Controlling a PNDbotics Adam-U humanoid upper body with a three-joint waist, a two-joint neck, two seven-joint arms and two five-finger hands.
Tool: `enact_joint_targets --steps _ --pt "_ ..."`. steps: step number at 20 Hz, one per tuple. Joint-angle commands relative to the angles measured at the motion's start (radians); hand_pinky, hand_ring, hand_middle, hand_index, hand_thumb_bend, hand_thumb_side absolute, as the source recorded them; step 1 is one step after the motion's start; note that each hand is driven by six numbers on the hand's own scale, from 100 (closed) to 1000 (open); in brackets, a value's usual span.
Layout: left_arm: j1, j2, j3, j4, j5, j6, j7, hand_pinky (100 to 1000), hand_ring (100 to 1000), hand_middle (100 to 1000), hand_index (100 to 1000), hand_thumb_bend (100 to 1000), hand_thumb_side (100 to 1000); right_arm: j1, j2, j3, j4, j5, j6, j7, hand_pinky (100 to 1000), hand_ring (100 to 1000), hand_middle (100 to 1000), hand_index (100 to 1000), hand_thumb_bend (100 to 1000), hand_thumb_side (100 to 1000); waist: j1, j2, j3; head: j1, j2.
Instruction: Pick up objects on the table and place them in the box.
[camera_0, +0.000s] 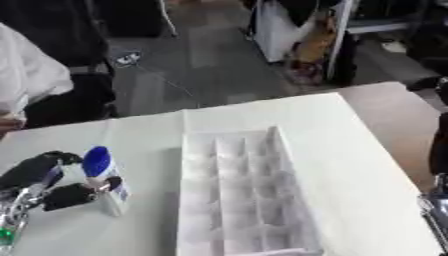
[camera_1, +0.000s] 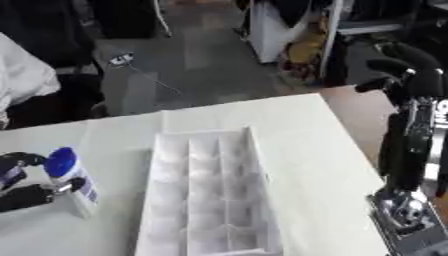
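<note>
Left eye view: stood upright on the white table (camera_0: 367, 165), a white bottle (camera_0: 107, 182) with a blue cap (camera_0: 96, 161), long axis vertical, just left of the divided white box (camera_0: 236, 195). Was not yet clasped by the open left hand (camera_0: 44, 182), black fingers (camera_0: 39, 165) curled over from the bottle's left and the thumb (camera_0: 79, 194) low against its side. Lay to the right of the bottle, that box, near but apart, so judged a short lift and carry rightward over the near wall as the coming move. Showed no object in any compartment. Caught only a sliver of the right arm at the right edge.

Right eye view: gave the same pose, cropped at the left edge, with less of the left hand visible. Revealed what the other view lacked: the right hand (camera_1: 411, 67) raised high at the far right, fingers spread and holding nothing, well apart from bottle and box. Judged the left hand far nearer the work.
</note>
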Motion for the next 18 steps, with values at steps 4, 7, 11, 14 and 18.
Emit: enact_joint_targets --steps 4,7,11,14,18 --pt "-0.005 -0.017 0.018 0.073 0.073 0.004 0.125 691 752 892 946 665 871 -0.006 -0.021 -0.004 -0.016 -0.002 0.001 0.003 487 662 695 765 100 867 -0.004 -0.015 0.001 -0.008 -0.001" --pt "-0.005 -0.025 0.016 0.109 0.112 0.001 0.163 692 752 894 947 655 872 -0.006 -0.021 -0.004 -0.016 -0.002 0.001 0.003 487 662 695 765 100 867 -0.004 -0.015 0.001 -0.007 0.000" --pt "-0.008 -0.034 0.017 0.150 0.144 -0.020 0.211 688 753 897 949 639 874 -0.006 -0.021 -0.004 -0.016 -0.003 0.000 0.003 487 662 695 765 100 866 -0.004 -0.014 0.000 -0.006 0.000" --pt "-0.014 -0.039 0.017 0.186 0.168 -0.035 0.252 687 755 900 952 635 874 -0.007 -0.020 -0.004 -0.016 -0.003 0.000 0.004 487 663 695 765 100 867 -0.004 -0.014 -0.001 -0.006 0.000" --pt "-0.020 -0.048 0.018 0.241 0.206 -0.052 0.300 681 753 901 949 634 867 -0.008 -0.019 -0.003 -0.016 -0.004 -0.001 0.004 487 663 695 765 100 867 -0.005 -0.014 -0.002 -0.006 -0.001"
